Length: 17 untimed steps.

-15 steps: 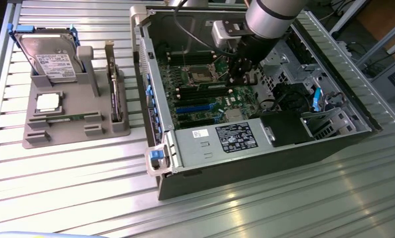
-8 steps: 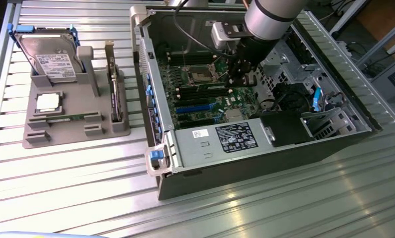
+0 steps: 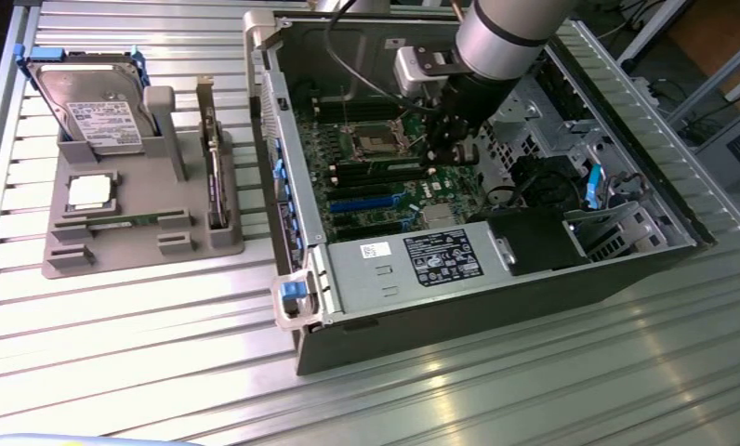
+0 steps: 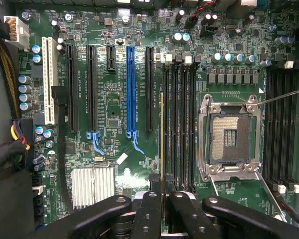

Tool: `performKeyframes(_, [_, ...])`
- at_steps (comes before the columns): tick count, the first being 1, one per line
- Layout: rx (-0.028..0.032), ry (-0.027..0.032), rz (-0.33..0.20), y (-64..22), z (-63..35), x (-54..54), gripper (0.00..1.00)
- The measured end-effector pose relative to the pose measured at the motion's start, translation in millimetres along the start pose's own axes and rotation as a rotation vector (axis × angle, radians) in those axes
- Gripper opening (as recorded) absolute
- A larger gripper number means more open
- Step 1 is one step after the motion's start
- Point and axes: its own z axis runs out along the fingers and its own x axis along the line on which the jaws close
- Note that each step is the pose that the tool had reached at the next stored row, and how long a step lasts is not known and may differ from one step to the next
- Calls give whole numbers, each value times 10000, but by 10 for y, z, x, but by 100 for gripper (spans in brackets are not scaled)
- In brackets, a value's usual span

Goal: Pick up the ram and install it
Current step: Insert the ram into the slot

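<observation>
Ram sits clamped edge-on in my jaws, picked up already, hovering above the motherboard's memory slots beside the CPU socket; seating remains.

Your arm comes in from the top of the exterior view and reaches down into the open computer case, wrist pointing straight at the motherboard. Your gripper hangs just above that board, beside the empty processor socket. Its two black fingers are drawn close together, pinching the ram, which stands on edge between them, lined up along the memory slots.
</observation>
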Motion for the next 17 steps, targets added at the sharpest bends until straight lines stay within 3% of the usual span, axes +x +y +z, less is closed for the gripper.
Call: performKeyframes(17, [0, 20, 0, 5, 130, 14, 12])
